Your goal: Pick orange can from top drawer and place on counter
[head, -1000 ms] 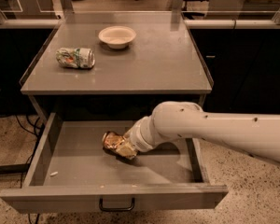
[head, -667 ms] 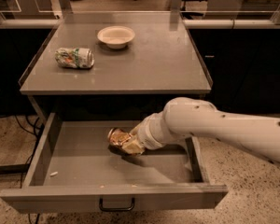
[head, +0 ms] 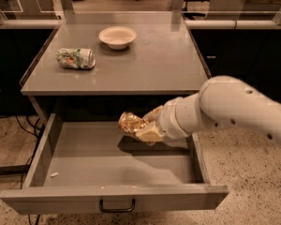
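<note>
The orange can (head: 130, 123) is shiny orange-gold and dented. My gripper (head: 141, 127) is shut on it and holds it in the air above the open top drawer (head: 84, 153), just below the front edge of the counter (head: 150, 64). The white arm reaches in from the right. The drawer is pulled out, with its dark handle (head: 117, 205) on the front panel. The can's shadow lies on the drawer floor.
A white-and-green can (head: 75, 58) lies on its side on the counter's left. A cream bowl (head: 117, 36) stands at the counter's back middle. A small white scrap (head: 54, 175) lies in the drawer's front left. Cables run on the floor at left.
The gripper has lifted the orange can off the drawer floor and moved it up and slightly right, toward the counter's front edge.
</note>
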